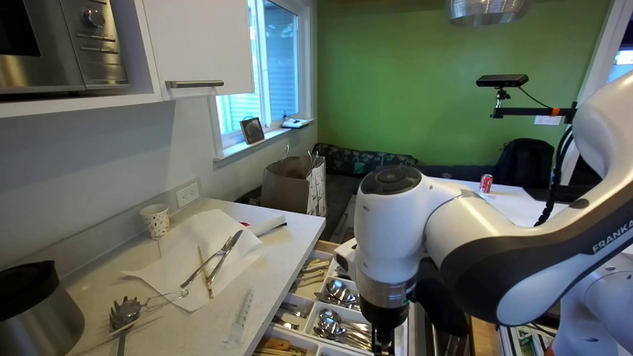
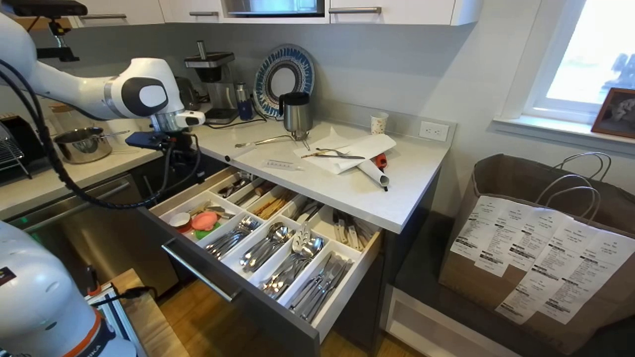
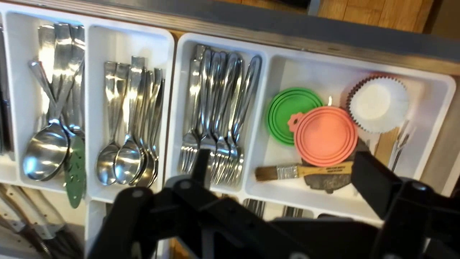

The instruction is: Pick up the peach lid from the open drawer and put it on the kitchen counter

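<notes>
Off-white and long, the kitchen counter has a straight front edge that meets its side edge at a free corner; a white cupboard hangs above its back edge. The white robot arm reaches in beside the front edge. Below that edge the open drawer juts out, divided into long compartments, several full of silver cutlery. A brown paper bag stands just past the side edge.

Over the drawer hangs the gripper, its jaws wide apart; in the wrist view one of them overlaps the drawer's end compartment.

A patterned plate leans at the back edge with a steel jug before it. White paper lies between back and front edges, a knife on it, and a rolled tube sits toward the free corner. From that tube to the corner, and along the side edge, bare worktop gives open room. A clear marked strip lies by the front edge above the drawer, and a paper cup stands at the back edge.

The peach lid lies in the drawer's end compartment, partly over a green lid, with a white fluted liner right beside it and a brush along its rim. Bare compartment floor shows between the lids and the drawer front.
</notes>
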Available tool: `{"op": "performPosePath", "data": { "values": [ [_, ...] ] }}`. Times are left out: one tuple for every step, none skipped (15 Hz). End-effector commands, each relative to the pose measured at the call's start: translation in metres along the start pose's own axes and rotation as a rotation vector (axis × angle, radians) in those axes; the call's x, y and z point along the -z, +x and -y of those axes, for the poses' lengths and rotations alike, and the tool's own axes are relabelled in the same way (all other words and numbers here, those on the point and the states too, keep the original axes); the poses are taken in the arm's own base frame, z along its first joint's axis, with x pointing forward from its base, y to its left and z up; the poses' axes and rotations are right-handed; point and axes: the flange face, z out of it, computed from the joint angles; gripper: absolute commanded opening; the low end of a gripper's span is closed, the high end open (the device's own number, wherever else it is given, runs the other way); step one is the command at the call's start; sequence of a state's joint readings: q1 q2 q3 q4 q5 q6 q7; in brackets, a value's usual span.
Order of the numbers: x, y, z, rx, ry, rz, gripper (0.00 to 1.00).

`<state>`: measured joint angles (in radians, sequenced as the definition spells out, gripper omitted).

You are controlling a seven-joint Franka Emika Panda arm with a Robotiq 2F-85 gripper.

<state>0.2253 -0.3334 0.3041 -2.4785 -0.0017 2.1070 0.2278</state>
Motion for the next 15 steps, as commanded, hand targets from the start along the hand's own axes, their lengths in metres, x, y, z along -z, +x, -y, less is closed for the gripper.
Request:
{"op": "performPosePath", "data": {
  "values": [
    [-0.043,-0.002,0.007,0.082,0.039,0.058,1.00],
    [-0.054,-0.001,0.010,0.115,0.036,0.046,1.00],
    [-0.062,0.001,0.013,0.149,0.040,0.016,1.00],
    [-0.070,0.003,0.017,0.184,0.052,-0.019,1.00],
    [-0.077,0.006,0.020,0.203,0.071,-0.058,1.00],
    [-0.083,0.011,0.022,0.207,0.093,-0.091,1.00],
    [-0.069,0.009,0.018,0.176,0.061,-0.058,1.00],
    [-0.076,0.011,0.020,0.188,0.071,-0.077,1.00],
    [-0.080,0.012,0.022,0.195,0.076,-0.081,1.00],
    [-0.082,0.013,0.022,0.197,0.078,-0.081,1.00],
    [-0.083,0.013,0.022,0.198,0.079,-0.082,1.00],
    [-0.083,0.013,0.022,0.199,0.079,-0.082,1.00],
    [-0.082,0.013,0.022,0.199,0.079,-0.083,1.00],
    [-0.082,0.013,0.022,0.199,0.080,-0.083,1.00],
    [-0.083,0.017,0.025,0.218,0.088,-0.094,1.00]
  ]
}}
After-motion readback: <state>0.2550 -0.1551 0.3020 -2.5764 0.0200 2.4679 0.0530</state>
